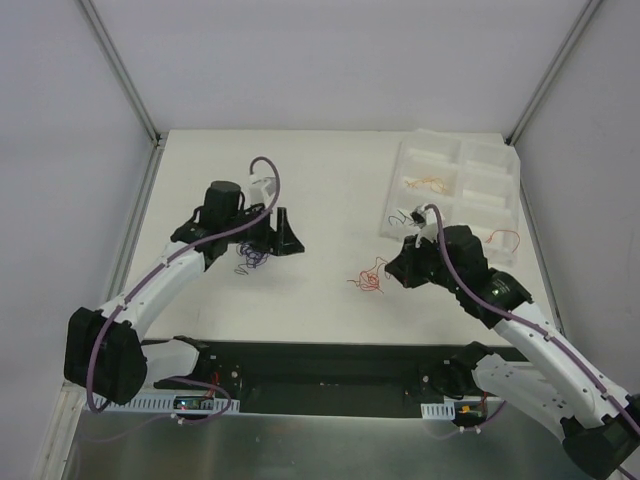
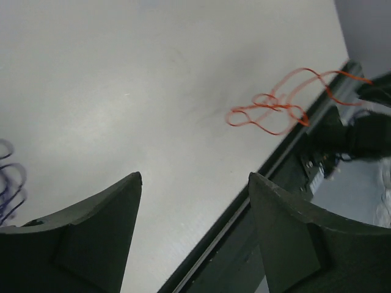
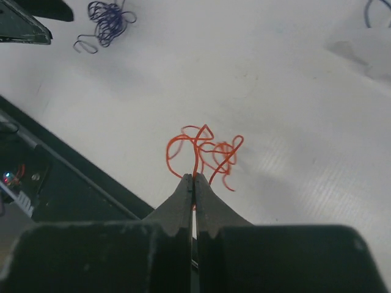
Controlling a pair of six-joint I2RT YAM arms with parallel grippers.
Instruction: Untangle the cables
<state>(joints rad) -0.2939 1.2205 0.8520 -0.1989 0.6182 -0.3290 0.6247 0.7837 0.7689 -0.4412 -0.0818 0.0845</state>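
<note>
The orange-red wire tangle (image 3: 204, 149), hanging above the white table (image 1: 330, 170) between the arms, is pinched at one strand by the right gripper (image 3: 193, 181), its fingers pressed together, so a pulling-apart step is judged in hand. The left gripper (image 2: 195, 177) is held wide and empty near the purple-blue wire bundle (image 1: 250, 260); a gentle draw away from the loops is called for next. The tangle's long axis is laid crosswise to the right fingers, the pinched strand pointing straight away from them.

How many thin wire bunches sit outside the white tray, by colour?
Purple-blue bunch: 1
Orange-red bunch: 1
Total: 2
</note>
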